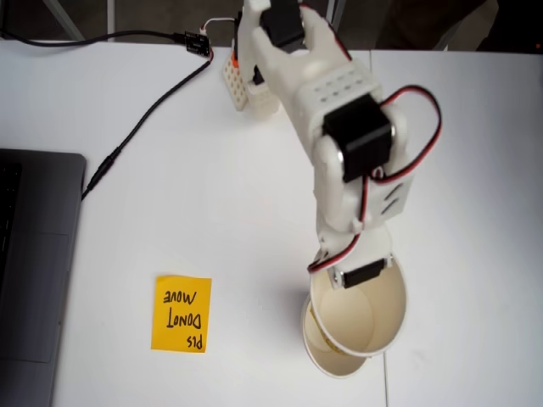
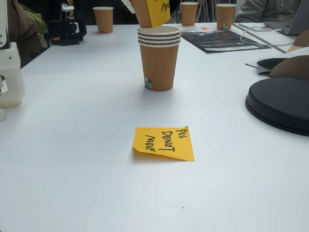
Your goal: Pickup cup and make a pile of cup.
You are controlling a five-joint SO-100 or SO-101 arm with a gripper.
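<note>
In a fixed view from above, my gripper is shut on the near rim of the cup, whose white inside faces up. The cup hangs over the pile of cup, offset a little to the right. In the fixed view from the side, the cup is tan and tilted, with an orange-yellow handwritten note on its wall. Its base sits right at the mouth of the pile of cup, a tan stack with three white rims showing. I cannot tell whether the cup touches the pile.
A flat orange-yellow note lies in front of the pile. A laptop and a black cable are at the left. A black round object sits at the right, and other cups stand far back.
</note>
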